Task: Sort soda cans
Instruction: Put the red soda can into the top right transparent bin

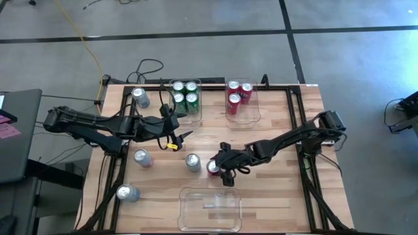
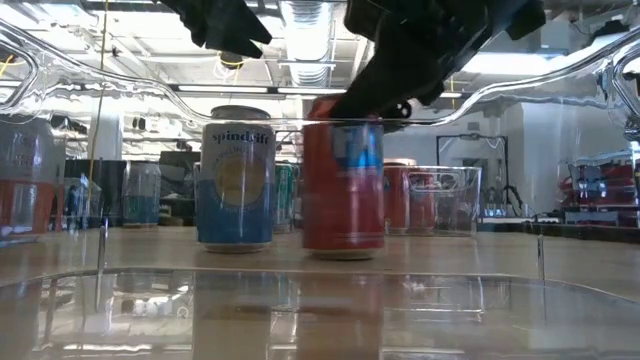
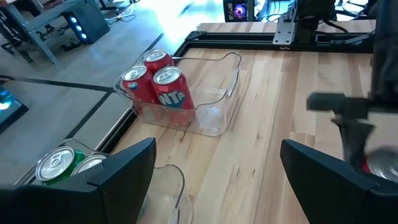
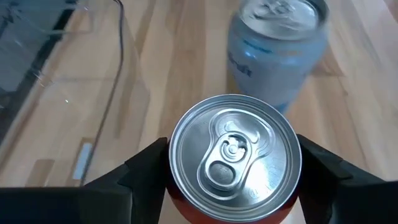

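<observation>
A red soda can (image 4: pixel 235 149) stands upright on its base on the wooden table (image 1: pixel 274 124), near the middle front, and shows in the low view as the red can (image 2: pixel 343 190). My right gripper (image 1: pixel 219 168) is closed around its top. A silver can (image 1: pixel 192 162) stands just left of it. More silver cans (image 1: pixel 142 157) stand loose on the left half. Green cans (image 1: pixel 185 94) fill the far-left clear bin, and red cans (image 3: pixel 155 81) sit in the far-right bin. My left gripper (image 1: pixel 179 138) hangs open above the table near the green cans. My right gripper pinches the red can between its two fingers, one on each side of the upper wall just under the rim (image 4: pixel 180 200). The fingers (image 4: pixel 146 171) slant down at it from the table's right side. The can stays upright with its base on the table.
An empty clear bin (image 1: pixel 210 207) lies at the near edge, right in front of the held can. A silver can (image 1: pixel 127 192) stands near the front left corner and another (image 1: pixel 140 97) at the far left. Black rails (image 1: pixel 297 124) run along the table's sides.
</observation>
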`<state>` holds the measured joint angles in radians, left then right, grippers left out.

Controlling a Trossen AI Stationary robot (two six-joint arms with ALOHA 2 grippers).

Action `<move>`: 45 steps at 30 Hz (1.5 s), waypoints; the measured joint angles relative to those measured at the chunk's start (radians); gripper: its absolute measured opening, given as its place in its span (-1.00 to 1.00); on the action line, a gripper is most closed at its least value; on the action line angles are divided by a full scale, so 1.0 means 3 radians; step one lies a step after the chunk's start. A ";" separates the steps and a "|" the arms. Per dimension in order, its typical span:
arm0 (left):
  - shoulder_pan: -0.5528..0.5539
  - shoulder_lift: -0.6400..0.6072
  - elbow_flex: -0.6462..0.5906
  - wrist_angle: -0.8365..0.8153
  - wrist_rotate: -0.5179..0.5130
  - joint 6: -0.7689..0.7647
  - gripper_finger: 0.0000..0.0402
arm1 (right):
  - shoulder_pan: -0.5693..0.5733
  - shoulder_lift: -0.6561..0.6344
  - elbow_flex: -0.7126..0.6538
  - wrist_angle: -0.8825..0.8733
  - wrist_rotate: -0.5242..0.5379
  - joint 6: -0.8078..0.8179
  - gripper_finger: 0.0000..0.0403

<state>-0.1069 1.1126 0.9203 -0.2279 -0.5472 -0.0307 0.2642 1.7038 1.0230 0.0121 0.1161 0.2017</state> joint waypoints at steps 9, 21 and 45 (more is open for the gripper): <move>0.0000 0.0000 0.0000 -0.0003 0.0000 0.0000 0.69 | -0.0003 -0.0691 -0.0004 -0.0582 0.0340 0.0001 0.35; 0.0000 0.0000 0.0000 0.0001 -0.0001 0.0000 0.69 | -0.0325 -0.1632 -0.0003 -0.1183 0.0928 0.0009 0.35; 0.0001 0.0000 0.0000 -0.0018 -0.0003 0.0011 0.69 | -0.2303 -0.2305 -0.0976 -0.0901 0.0390 -0.0211 0.35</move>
<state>-0.1066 1.1126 0.9203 -0.2333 -0.5480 -0.0275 -0.4267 1.0124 0.7303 -0.2583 0.2332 0.1382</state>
